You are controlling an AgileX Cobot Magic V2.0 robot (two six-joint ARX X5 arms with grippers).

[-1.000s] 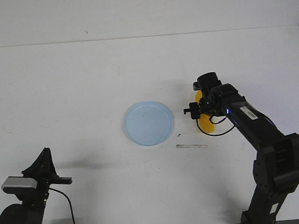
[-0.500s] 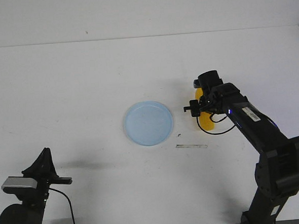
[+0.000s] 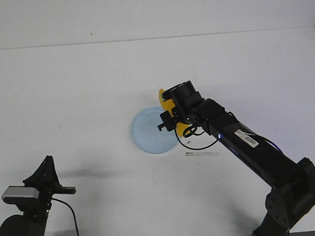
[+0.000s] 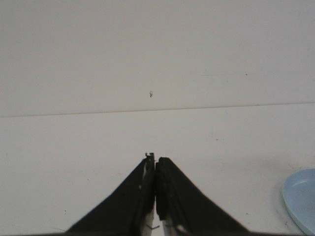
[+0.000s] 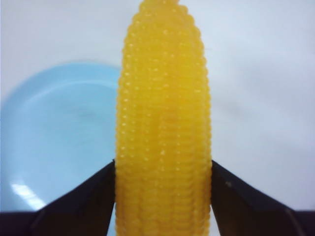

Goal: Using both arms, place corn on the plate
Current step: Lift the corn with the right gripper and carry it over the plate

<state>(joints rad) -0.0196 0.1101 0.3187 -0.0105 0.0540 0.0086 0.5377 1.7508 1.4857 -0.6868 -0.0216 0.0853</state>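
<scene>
My right gripper (image 3: 174, 116) is shut on the yellow corn (image 3: 168, 103) and holds it in the air over the right edge of the pale blue plate (image 3: 147, 130). In the right wrist view the corn (image 5: 163, 128) fills the middle between both black fingers (image 5: 83, 201), with the plate (image 5: 59, 137) below it to one side. My left gripper (image 3: 49, 165) rests at the near left of the table, far from the plate; its jaws are pressed together and hold nothing (image 4: 155, 162). A sliver of the plate (image 4: 301, 199) shows in the left wrist view.
A thin strip of tape (image 3: 201, 154) lies on the white table just near-right of the plate, with a small dark speck (image 3: 188, 142) beside it. The table's far edge (image 3: 152, 39) meets a white wall.
My right arm has swung left with the corn, from right of the plate to above the plate's right edge. The left arm has not moved.
</scene>
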